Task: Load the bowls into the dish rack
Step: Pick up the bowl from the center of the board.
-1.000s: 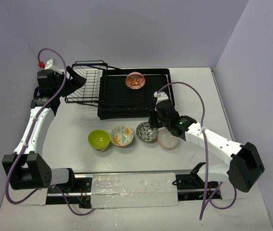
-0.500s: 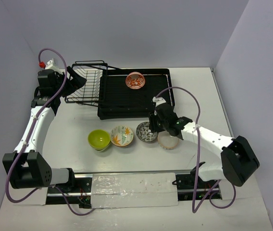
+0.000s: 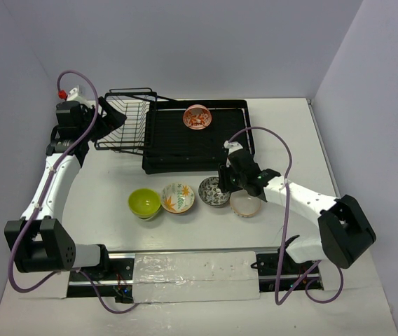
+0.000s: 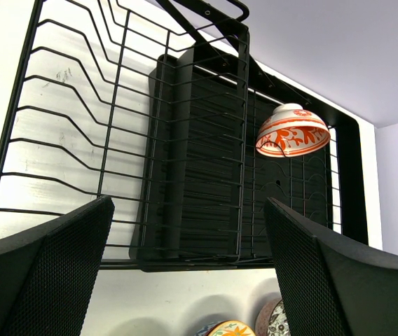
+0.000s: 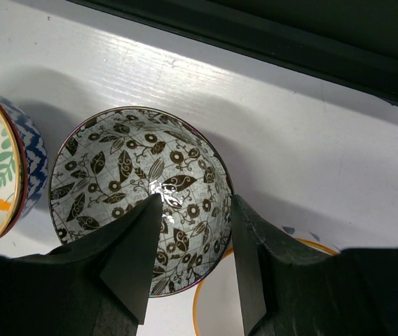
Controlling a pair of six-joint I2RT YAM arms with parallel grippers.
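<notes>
Bowls: overhead, red-orange bowl sits in the dish rack; lime bowl, leaf bowl, brown-floral bowl, cream bowl line the table. Left wrist: left gripper spread wide, empty. Right wrist: right gripper half-spread astride brown-floral bowl's rim.

The white table carries the black dish rack and, nearer the arms, a row: lime green bowl, orange-leaf bowl, dark floral bowl, cream bowl.
</notes>
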